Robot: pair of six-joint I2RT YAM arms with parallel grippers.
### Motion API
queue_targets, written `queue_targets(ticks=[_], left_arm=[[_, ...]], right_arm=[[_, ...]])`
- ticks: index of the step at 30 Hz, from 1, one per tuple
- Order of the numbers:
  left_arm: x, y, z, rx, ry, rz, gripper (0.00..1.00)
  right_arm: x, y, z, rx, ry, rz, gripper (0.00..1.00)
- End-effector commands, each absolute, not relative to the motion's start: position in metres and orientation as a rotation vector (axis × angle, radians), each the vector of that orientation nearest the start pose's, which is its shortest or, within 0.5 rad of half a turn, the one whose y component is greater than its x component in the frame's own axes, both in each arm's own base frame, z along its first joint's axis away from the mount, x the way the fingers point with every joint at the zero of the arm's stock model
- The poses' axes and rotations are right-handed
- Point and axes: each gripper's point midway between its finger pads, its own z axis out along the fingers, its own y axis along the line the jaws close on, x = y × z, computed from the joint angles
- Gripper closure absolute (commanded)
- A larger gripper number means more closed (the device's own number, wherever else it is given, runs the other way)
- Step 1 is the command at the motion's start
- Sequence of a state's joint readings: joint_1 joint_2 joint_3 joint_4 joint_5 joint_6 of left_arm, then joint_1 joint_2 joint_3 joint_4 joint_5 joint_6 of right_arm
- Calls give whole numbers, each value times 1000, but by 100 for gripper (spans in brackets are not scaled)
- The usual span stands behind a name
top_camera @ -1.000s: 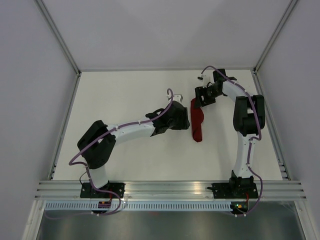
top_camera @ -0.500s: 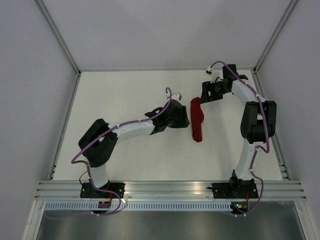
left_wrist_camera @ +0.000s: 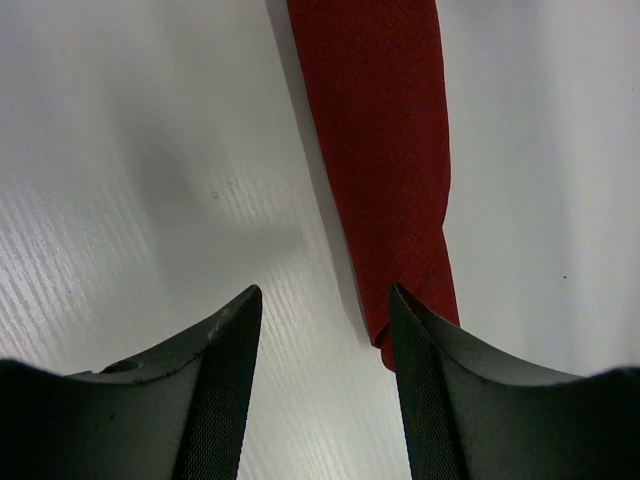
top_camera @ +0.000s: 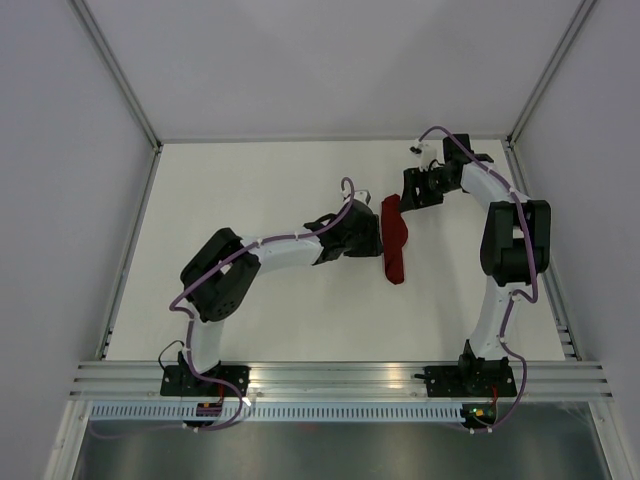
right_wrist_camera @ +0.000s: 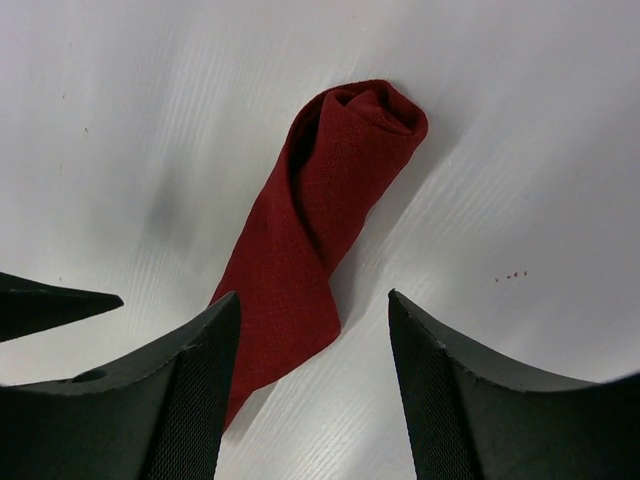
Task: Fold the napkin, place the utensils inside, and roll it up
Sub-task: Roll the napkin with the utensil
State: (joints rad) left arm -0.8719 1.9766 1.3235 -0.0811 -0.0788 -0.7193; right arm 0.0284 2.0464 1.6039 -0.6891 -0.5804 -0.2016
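Note:
The dark red napkin (top_camera: 395,243) lies on the white table as a narrow roll, running from far to near. In the right wrist view one rolled end (right_wrist_camera: 372,112) shows, with a loose flap trailing toward my fingers. The utensils are hidden. My left gripper (top_camera: 377,238) sits just left of the roll, open; in its own view the gripper (left_wrist_camera: 325,300) has only bare table between its fingers and the napkin (left_wrist_camera: 380,150) lies ahead by the right finger. My right gripper (top_camera: 410,192) hovers at the roll's far end, also open (right_wrist_camera: 312,300), holding nothing.
Grey walls and metal rails (top_camera: 130,250) close in the white table (top_camera: 250,190) on three sides. An aluminium rail (top_camera: 340,375) carrying both arm bases runs along the near edge.
My right gripper drew back a little from the napkin's far end and its elbow swung right. The left arm's elbow shifted right while its gripper stayed beside the roll.

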Motion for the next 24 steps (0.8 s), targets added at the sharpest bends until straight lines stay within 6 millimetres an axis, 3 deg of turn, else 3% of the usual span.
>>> queue_targets(ticks=[1, 4, 6, 13, 18, 24], left_arm=[[335, -422, 82, 176, 2343, -754, 42], [336, -421, 85, 176, 2338, -755, 42], [338, -422, 85, 173, 2336, -757, 41], [338, -434, 80, 183, 2345, -780, 42], [343, -435, 75, 170, 2347, -758, 42], [359, -424, 69, 119, 2361, -701, 42]], right_arm=[[440, 103, 73, -439, 2537, 767, 34], [428, 105, 70, -436, 2547, 838, 34], [426, 88, 69, -377, 2559, 844, 34], [425, 71, 59, -310, 2591, 802, 39], [431, 73, 59, -302, 2585, 817, 41], [416, 70, 57, -328, 2620, 726, 51]])
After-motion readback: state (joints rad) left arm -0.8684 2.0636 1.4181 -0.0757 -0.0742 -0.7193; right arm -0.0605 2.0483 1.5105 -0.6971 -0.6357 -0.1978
